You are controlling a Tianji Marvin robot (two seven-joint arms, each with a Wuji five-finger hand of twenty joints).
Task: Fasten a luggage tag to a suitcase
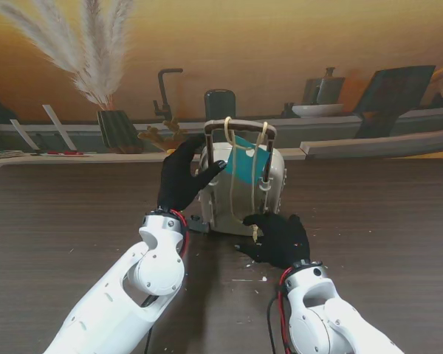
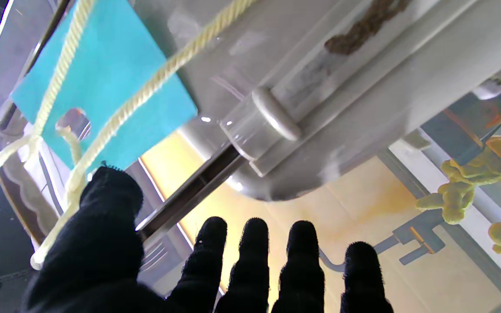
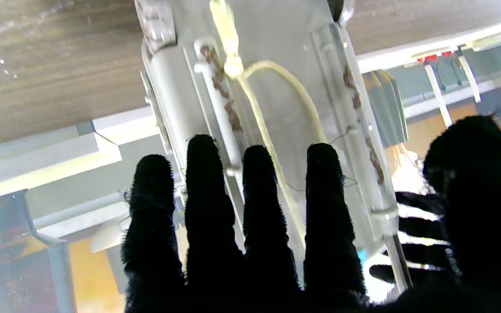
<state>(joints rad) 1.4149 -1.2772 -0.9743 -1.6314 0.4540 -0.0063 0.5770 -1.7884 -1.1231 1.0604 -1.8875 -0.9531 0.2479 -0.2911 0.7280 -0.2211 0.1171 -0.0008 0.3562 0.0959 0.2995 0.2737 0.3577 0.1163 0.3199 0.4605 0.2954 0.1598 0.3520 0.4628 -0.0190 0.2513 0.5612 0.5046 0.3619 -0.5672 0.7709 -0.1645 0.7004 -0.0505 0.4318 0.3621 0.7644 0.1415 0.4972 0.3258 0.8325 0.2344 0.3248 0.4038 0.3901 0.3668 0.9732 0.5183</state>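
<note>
The left hand (image 1: 181, 177) rests against the suitcase (image 1: 240, 193) at its 9 o'clock side, fingers spread and grasping nothing, thumb near the teal luggage tag (image 1: 245, 162). The tag hangs by a cream cord (image 1: 229, 158) looped over the raised handle (image 1: 240, 125). The right hand (image 1: 279, 239) is held part open above the desk (image 1: 369, 221), against the suitcase at its 5 o'clock.

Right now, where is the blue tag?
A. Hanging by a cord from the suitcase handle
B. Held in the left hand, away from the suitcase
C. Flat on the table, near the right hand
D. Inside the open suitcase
A: the tag hangs against the suitcase on a cord looped over the handle; the left hand is open beside it.
</note>
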